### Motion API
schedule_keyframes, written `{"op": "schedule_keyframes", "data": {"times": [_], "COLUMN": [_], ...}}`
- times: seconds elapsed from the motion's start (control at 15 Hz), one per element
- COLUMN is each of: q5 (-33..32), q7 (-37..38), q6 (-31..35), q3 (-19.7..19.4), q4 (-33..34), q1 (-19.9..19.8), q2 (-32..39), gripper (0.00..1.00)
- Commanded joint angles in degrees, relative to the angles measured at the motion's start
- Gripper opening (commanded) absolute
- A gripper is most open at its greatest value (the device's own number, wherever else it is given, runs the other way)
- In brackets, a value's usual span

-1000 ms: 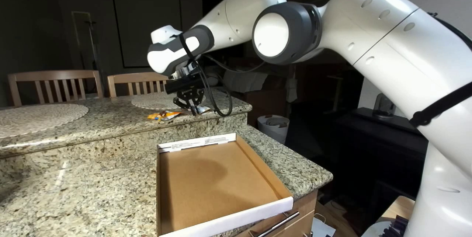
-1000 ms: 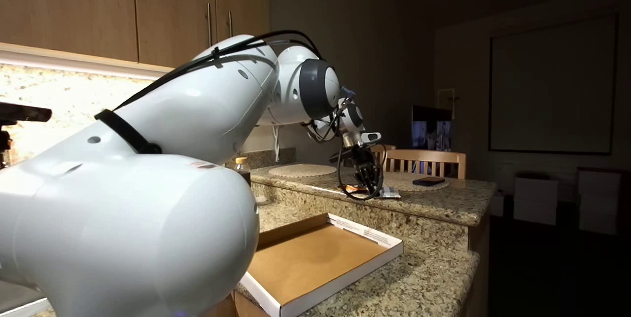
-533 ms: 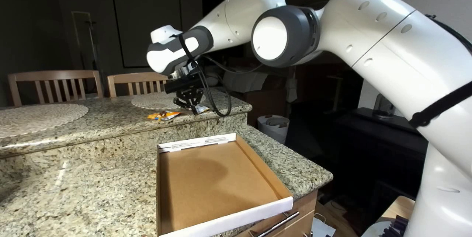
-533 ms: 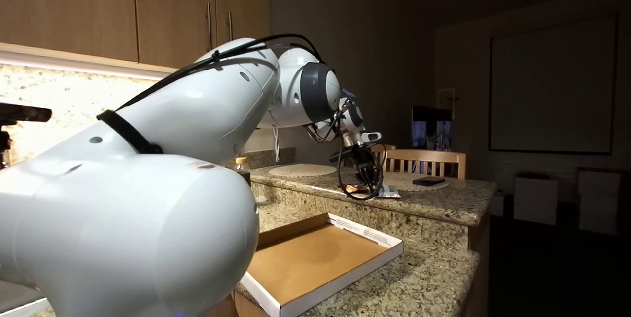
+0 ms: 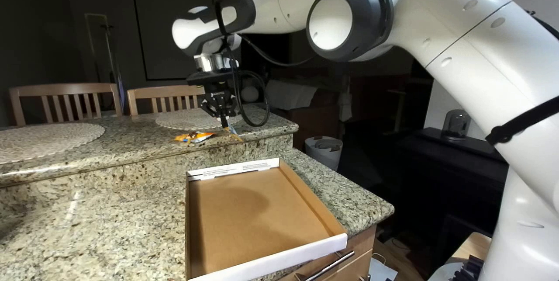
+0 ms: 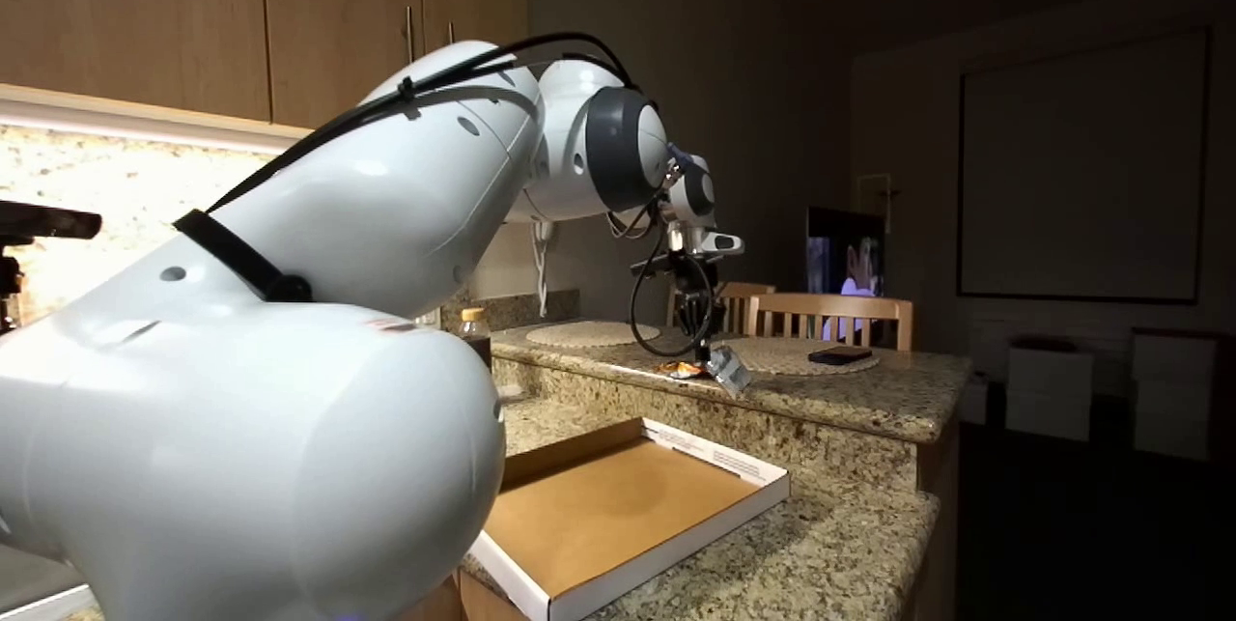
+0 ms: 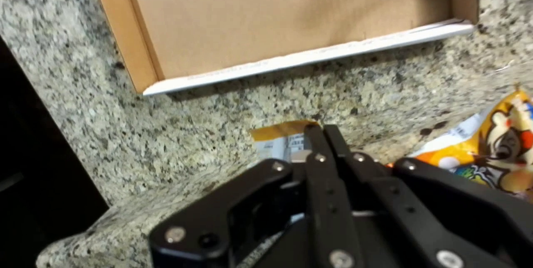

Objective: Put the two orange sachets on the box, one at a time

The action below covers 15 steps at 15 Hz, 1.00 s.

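The held orange sachet (image 5: 233,133) hangs tilted from my gripper (image 5: 225,125), its grey-white side and orange end showing in the wrist view. My gripper (image 7: 322,128) is shut on one edge of this sachet (image 7: 277,139), and the fingers hide part of it. In an exterior view the sachet (image 6: 729,371) slants down near the raised ledge's edge. Beside it, another orange sachet (image 5: 193,137) lies flat on the ledge, cut off at the right in the wrist view (image 7: 499,147). The cardboard box (image 5: 253,220) sits on the lower counter, with no sachet in it.
The raised granite ledge (image 5: 144,147) steps down to the lower counter (image 5: 131,215). Woven placemats (image 5: 48,139) and a dark phone-like object (image 6: 839,354) rest on the ledge. A bottle (image 6: 473,324) stands behind the arm. Wooden chairs (image 5: 65,102) line the far side.
My gripper has risen and turned more upright. The sachet in it has come up from lying flat and now hangs tilted; the other sachet and the box have not moved.
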Motion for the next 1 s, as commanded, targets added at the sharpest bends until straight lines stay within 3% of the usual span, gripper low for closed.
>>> {"op": "schedule_keyframes", "data": {"times": [0.0, 0.4, 0.6, 0.93], "q5": [6.5, 16.7, 21.5, 26.2], "q7": [6.4, 14.9, 18.3, 15.0], "q6": [-1.5, 1.7, 4.4, 15.5], "q3": [1.2, 0.3, 2.2, 2.6], "q4": [-9.0, -24.4, -31.8, -45.4], "q1": [-1.4, -3.2, -5.7, -7.8], "q2": [-7.5, -16.6, -20.9, -28.4], "gripper": [0.05, 0.05, 0.05, 0.04]}}
